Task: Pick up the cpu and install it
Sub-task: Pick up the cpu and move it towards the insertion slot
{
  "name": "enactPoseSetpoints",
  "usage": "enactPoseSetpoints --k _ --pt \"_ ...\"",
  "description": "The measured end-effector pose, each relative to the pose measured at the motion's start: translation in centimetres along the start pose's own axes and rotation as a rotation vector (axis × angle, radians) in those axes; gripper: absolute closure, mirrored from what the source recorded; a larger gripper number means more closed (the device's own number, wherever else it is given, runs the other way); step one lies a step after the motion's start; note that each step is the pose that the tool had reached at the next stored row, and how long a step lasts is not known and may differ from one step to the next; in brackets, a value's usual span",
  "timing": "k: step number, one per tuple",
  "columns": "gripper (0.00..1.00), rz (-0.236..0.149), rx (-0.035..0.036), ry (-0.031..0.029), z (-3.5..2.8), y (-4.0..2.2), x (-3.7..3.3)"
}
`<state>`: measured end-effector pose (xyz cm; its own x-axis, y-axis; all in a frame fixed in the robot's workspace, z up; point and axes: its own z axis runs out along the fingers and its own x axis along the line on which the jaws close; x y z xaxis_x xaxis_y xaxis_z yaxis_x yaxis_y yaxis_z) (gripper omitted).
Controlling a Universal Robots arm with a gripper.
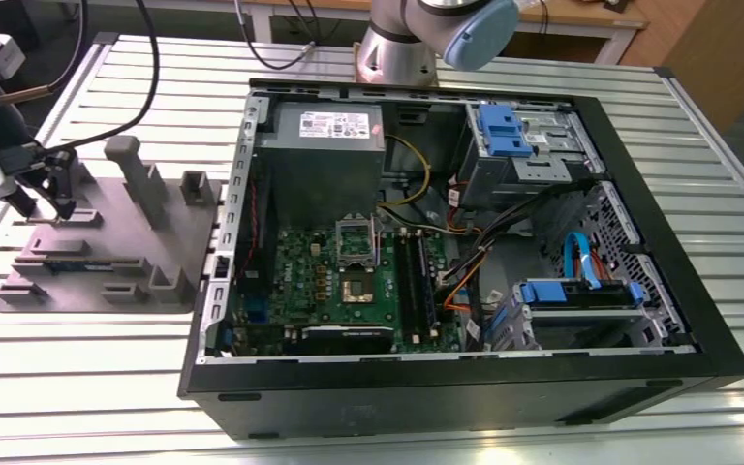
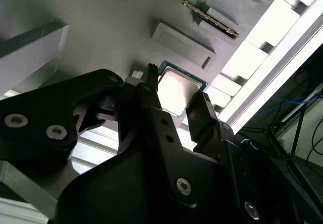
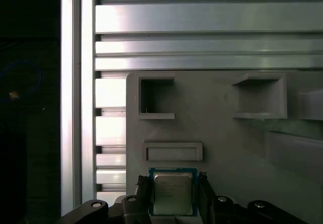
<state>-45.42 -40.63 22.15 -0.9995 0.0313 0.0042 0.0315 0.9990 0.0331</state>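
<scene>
Over at the exterior view's left, the gripper (image 1: pixel 46 208) hangs low over the grey tray (image 1: pixel 185 242), well apart from the open computer case (image 1: pixel 476 392). In the first wrist view the cpu (image 3: pixel 172 193) sits between the gripper's fingers, near the tray's edge. The gripper is clenched on the chip, not loose.

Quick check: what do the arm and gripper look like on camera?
The arm is pale grey with dark parts; black cables run towards its wrist. The gripper is matte black and angular, dotted with silver screw heads.
</scene>
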Motion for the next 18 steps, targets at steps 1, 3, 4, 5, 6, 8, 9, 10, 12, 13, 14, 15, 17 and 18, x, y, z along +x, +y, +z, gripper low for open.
enactPoseSetpoints --k 1,3,4,5,6,8,9,10,12,13,14,15,17,18 --pt "0.53 0.0 0.0 0.0 -0.01 0.0 0.0" --pt "0.53 0.0 0.0001 0.0001 -0.05 0.0 0.0" --pt "0.53 0.0 0.0 0.0 -0.06 0.0 0.0" --pt "0.53 0.0 0.0 0.0001 -0.09 0.0 0.0" --pt "0.53 0.0 0.0001 0.0001 -0.11 0.0 0.0" --pt "0.53 0.0 0.0006 0.0 -0.29 0.01 0.0" --pt "0.53 0.0 0.0006 0.0 -0.3 0.01 0.0" --pt "0.53 0.0 0.0006 0.0001 -0.32 0.01 0.0" --pt "0.53 0.0 0.0007 0.0002 -0.38 0.01 0.0" --pt "0.53 0.0 0.0009 0.0004 -0.43 0.01 0.0" --pt "0.53 0.0 0.0008 0.0003 -0.48 0.01 0.01" --pt "0.53 0.0 0.0007 0.0001 -0.52 0.02 0.0" --pt "0.53 0.0 0.0005 -0.0001 -0.58 0.02 0.0" --pt "0.53 0.0 0.0005 -0.0002 -0.6 0.02 0.0"
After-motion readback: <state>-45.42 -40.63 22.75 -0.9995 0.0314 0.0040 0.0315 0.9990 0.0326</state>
